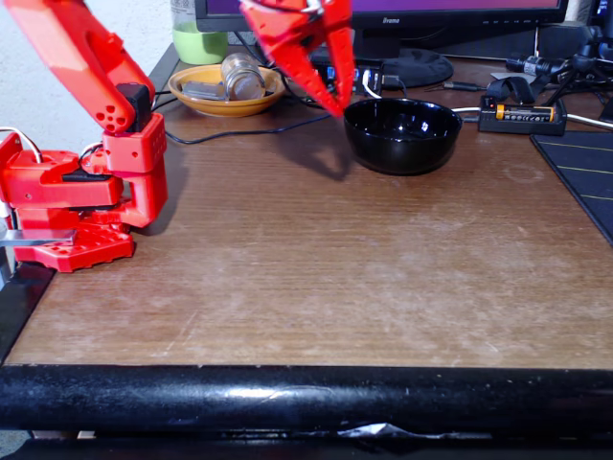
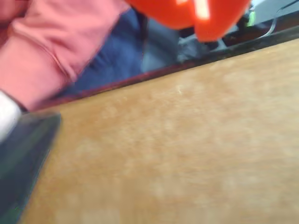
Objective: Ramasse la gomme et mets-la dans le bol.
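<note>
The claw [image 1: 337, 103] hangs slightly open, seemingly empty, just left of the bowl [image 1: 402, 134]. The drop looks done; next, retreat.

Arm base at tabletop's left edge; pincer [image 1: 337, 103] raised near far edge, tips down, jaws nearly together.

Bare tabletop [image 1: 316, 259] before bowl [image 1: 402, 134]
</note>
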Tool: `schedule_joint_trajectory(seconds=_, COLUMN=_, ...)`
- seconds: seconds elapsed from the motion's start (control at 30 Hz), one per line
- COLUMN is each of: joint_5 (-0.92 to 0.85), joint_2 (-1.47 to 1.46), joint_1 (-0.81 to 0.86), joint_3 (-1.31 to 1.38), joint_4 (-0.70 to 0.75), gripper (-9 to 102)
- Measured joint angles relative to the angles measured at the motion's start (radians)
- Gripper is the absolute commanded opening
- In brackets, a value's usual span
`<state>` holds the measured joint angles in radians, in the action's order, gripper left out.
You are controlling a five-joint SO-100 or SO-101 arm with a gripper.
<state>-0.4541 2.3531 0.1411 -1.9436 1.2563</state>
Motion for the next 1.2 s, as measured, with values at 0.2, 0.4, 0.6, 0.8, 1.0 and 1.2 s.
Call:
schedule_joint_trajectory(seconds=0.2, joint_5=0.061, joint_2=0.365, joint_1=-0.006, joint_3=-0.379, joint_4=-0.176, gripper=-6)
schedule_joint_trajectory(seconds=0.4, joint_5=0.112, joint_2=0.715, joint_1=-0.067, joint_3=-0.753, joint_4=-0.313, gripper=-6)
schedule_joint_trajectory(seconds=0.6, joint_5=0.150, joint_2=0.930, joint_1=-0.100, joint_3=-0.934, joint_4=-0.308, gripper=-6)
schedule_joint_trajectory(seconds=0.8, joint_5=0.186, joint_2=0.962, joint_1=-0.124, joint_3=-0.979, joint_4=-0.284, gripper=-6)
schedule_joint_trajectory(seconds=1.0, joint_5=0.202, joint_2=0.963, joint_1=-0.144, joint_3=-1.022, joint_4=-0.279, gripper=-6)
schedule_joint_trajectory(seconds=1.2, joint_5=0.218, joint_2=0.963, joint_1=-0.155, joint_3=-1.025, joint_4=-0.250, gripper=-6)
